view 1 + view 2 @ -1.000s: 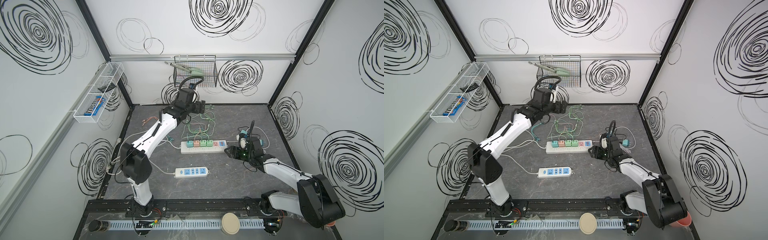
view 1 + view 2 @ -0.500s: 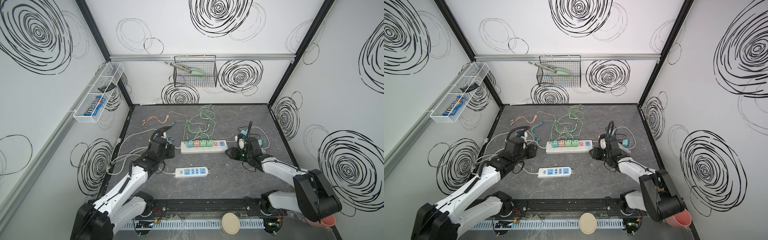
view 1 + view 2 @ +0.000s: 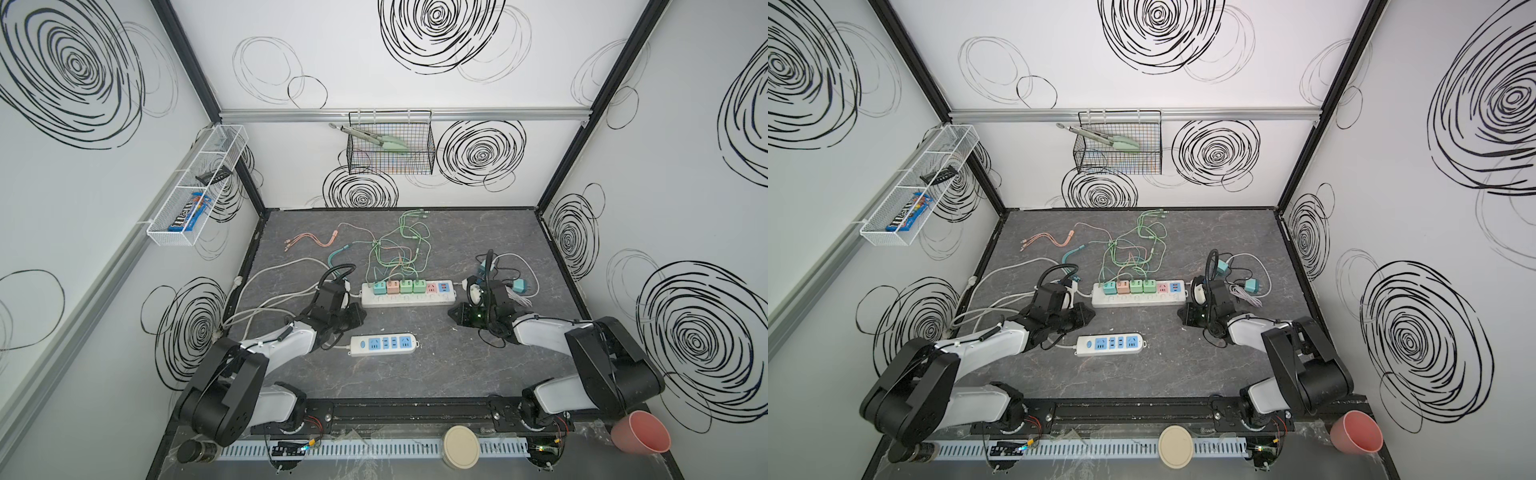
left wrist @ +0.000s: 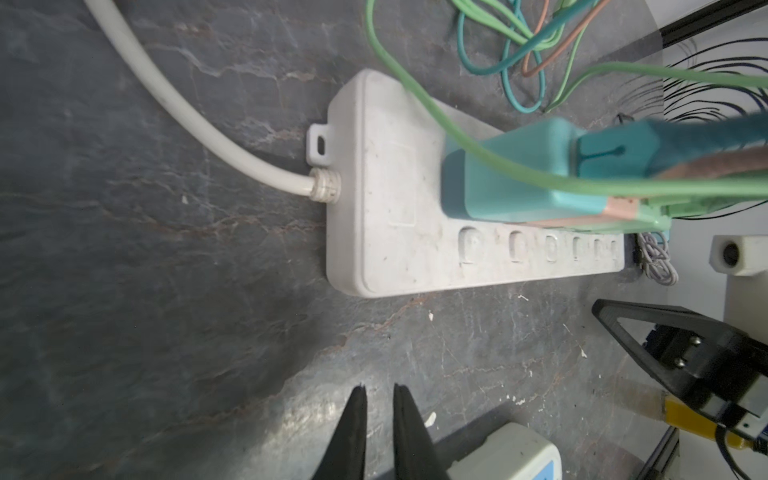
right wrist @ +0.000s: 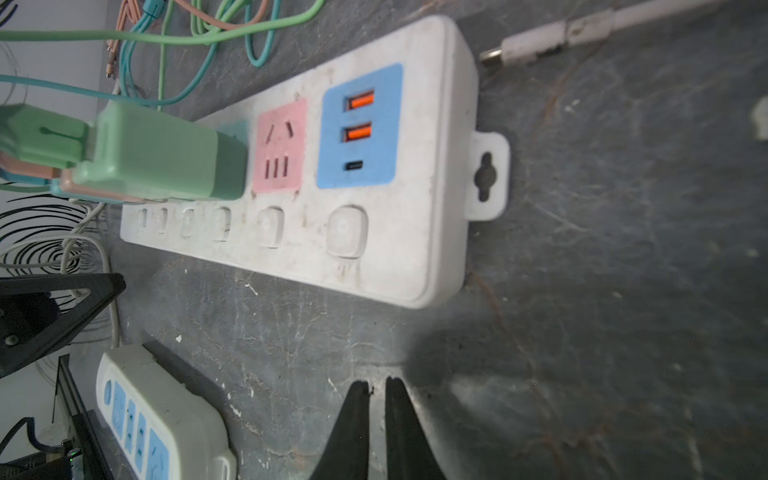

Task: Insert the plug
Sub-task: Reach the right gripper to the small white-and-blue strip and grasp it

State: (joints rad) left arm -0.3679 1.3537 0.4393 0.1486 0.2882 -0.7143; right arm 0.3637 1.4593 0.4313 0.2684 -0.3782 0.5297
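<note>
A long white power strip [image 3: 409,300] [image 3: 1138,300] lies across the mid-table with teal, pink and two green adapters plugged in; its pink socket [image 5: 279,145] and blue USB panel [image 5: 359,129] are free. A loose teal plug [image 3: 518,286] [image 3: 1251,285] lies to the strip's right, beside a coiled white cable. My left gripper [image 3: 357,318] [image 4: 379,388] sits low by the strip's left end, jaws nearly together, holding nothing. My right gripper [image 3: 453,314] [image 5: 376,384] sits low off the strip's right end, jaws likewise nearly together and holding nothing.
A small white strip with blue sockets [image 3: 382,345] [image 3: 1111,344] lies in front, between both grippers. Coloured cables [image 3: 395,253] tangle behind the long strip. A white USB connector [image 5: 532,39] lies beyond the strip's end. A pink cup [image 3: 640,432] and a round lid [image 3: 460,446] stand at the front edge.
My left arm came back from the far cable tangle to the front left, low beside the strip. Both grippers closed from wide open. The right arm barely moved.
</note>
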